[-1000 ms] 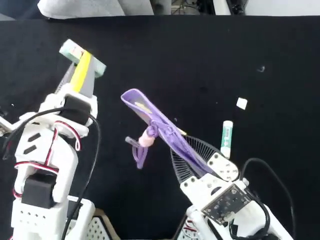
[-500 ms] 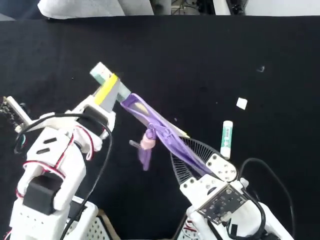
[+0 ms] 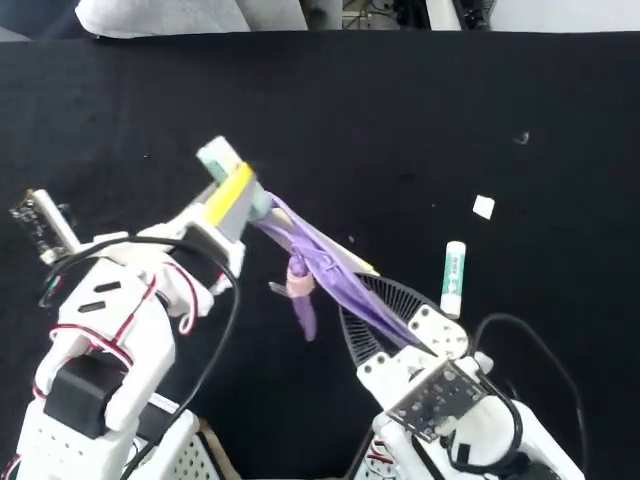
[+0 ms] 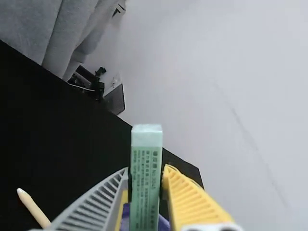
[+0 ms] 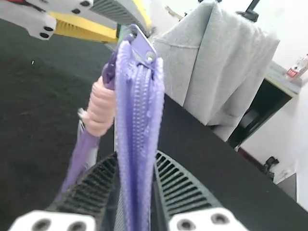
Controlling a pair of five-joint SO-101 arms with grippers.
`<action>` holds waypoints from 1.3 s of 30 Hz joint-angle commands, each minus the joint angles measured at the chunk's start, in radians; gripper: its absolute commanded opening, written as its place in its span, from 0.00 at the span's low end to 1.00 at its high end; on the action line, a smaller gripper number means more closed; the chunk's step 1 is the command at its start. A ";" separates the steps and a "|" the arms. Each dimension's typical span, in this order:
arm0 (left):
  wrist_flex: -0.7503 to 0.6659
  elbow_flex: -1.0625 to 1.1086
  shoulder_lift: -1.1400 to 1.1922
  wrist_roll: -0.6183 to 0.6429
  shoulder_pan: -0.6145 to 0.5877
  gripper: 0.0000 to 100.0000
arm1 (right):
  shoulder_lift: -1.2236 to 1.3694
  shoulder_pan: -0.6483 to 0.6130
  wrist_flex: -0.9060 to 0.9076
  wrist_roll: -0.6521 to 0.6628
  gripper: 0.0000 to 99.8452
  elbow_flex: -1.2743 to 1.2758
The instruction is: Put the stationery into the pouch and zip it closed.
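The purple pouch (image 3: 330,268) hangs slanted above the black table, zipper edge up, with a pink tassel (image 3: 298,284) dangling from it. My right gripper (image 3: 388,315) is shut on its lower end; in the right wrist view the black fingers (image 5: 180,192) pinch the pouch (image 5: 137,134). My left gripper (image 3: 236,190) is shut on a green eraser block (image 3: 220,158), right at the pouch's upper end. In the left wrist view the block (image 4: 146,173) stands between the grey and yellow fingers (image 4: 187,202). A glue stick (image 3: 453,278) and a small white eraser (image 3: 484,207) lie on the table to the right.
A pale wooden stick (image 4: 31,209) lies along the pouch past the left gripper. Grey cloth (image 3: 160,15) sits beyond the table's far edge. The table (image 3: 420,110) is open black surface at the back and right.
The left arm has swung right with the green block, from the far left up to the pouch's upper end. The pouch tip has shifted slightly; the right arm holds still.
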 commanded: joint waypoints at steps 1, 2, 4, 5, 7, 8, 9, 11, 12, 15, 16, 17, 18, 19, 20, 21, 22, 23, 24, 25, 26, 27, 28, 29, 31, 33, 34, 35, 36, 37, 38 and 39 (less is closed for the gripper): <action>-0.060 -0.054 -0.011 -0.012 0.036 0.09 | -0.087 -0.009 -0.021 0.000 0.01 -0.010; -0.084 -0.038 -0.011 -0.012 0.036 0.10 | -0.087 -0.009 -0.021 0.000 0.01 -0.010; -0.115 0.004 -0.011 -0.032 0.039 0.10 | -0.087 -0.009 -0.018 -0.002 0.01 -0.013; -0.126 0.025 -0.011 -0.060 0.041 0.10 | -0.087 -0.009 -0.018 -0.002 0.01 -0.013; -0.146 0.067 -0.011 -0.103 0.041 0.09 | -0.087 -0.009 -0.018 -0.003 0.01 -0.013; -0.161 0.085 -0.011 -0.109 0.036 0.09 | -0.087 -0.009 -0.020 -0.003 0.01 -0.015; -0.184 0.102 -0.012 -0.112 0.033 0.09 | -0.087 -0.009 -0.020 -0.003 0.01 -0.015; -0.238 0.134 -0.012 -0.121 0.028 0.09 | -0.087 -0.009 -0.020 -0.003 0.01 -0.015; -0.259 0.151 -0.012 -0.132 0.019 0.09 | -0.087 -0.009 -0.020 -0.003 0.01 -0.015; -0.302 0.194 -0.012 -0.149 0.010 0.09 | -0.088 -0.008 -0.018 -0.003 0.01 -0.018; -0.311 0.203 -0.012 -0.149 0.005 0.09 | -0.088 -0.008 -0.017 -0.005 0.01 -0.025; -0.310 0.205 -0.012 -0.147 -0.012 0.09 | -0.088 -0.008 -0.015 -0.005 0.01 -0.031; -0.310 0.203 -0.012 -0.144 -0.028 0.09 | -0.088 -0.005 -0.015 -0.014 0.01 -0.039; -0.310 0.203 -0.014 -0.143 -0.042 0.09 | -0.088 -0.005 -0.015 -0.026 0.01 -0.044; -0.311 0.202 -0.017 -0.143 -0.054 0.09 | -0.088 -0.005 -0.015 -0.031 0.01 -0.045; -0.310 0.199 -0.029 -0.141 -0.067 0.09 | -0.088 -0.005 -0.015 -0.031 0.01 -0.045; -0.307 0.200 -0.044 -0.141 -0.071 0.09 | -0.088 -0.005 -0.015 -0.031 0.01 -0.045; -0.305 0.205 -0.066 -0.141 -0.074 0.09 | -0.088 -0.005 -0.015 -0.031 0.01 -0.045; -0.304 0.208 -0.091 -0.141 -0.077 0.09 | -0.088 -0.003 -0.015 -0.031 0.01 -0.045; -0.301 0.211 -0.115 -0.140 -0.077 0.09 | -0.088 -0.003 -0.015 -0.031 0.01 -0.045; -0.295 0.219 -0.144 -0.140 -0.074 0.09 | -0.088 -0.003 -0.017 -0.032 0.01 -0.044; -0.287 0.226 -0.172 -0.140 -0.073 0.09 | -0.088 -0.003 -0.018 -0.032 0.01 -0.044; -0.278 0.232 -0.199 -0.140 -0.070 0.09 | -0.088 -0.003 -0.020 -0.032 0.01 -0.044; -0.267 0.237 -0.224 -0.140 -0.062 0.09 | -0.088 -0.003 -0.021 -0.032 0.01 -0.044; -0.261 0.248 -0.265 -0.141 -0.025 0.09 | -0.088 -0.003 -0.021 -0.032 0.01 -0.044; -0.261 0.268 -0.288 -0.146 -0.002 0.09 | -0.088 -0.003 -0.021 -0.034 0.01 -0.044; -0.264 0.277 -0.290 -0.146 0.002 0.09 | -0.088 -0.003 -0.021 -0.035 0.01 -0.044; -0.267 0.285 -0.288 -0.147 0.004 0.09 | -0.088 -0.003 -0.021 -0.035 0.01 -0.044; -0.267 0.291 -0.282 -0.147 0.005 0.10 | -0.088 -0.003 -0.021 -0.037 0.01 -0.044; -0.267 0.292 -0.275 -0.147 0.005 0.10 | -0.088 -0.003 -0.021 -0.037 0.01 -0.044; -0.267 0.292 -0.262 -0.147 0.007 0.09 | -0.088 -0.003 -0.021 -0.037 0.01 -0.044; -0.267 0.289 -0.249 -0.147 0.005 0.09 | -0.088 -0.003 -0.021 -0.037 0.01 -0.044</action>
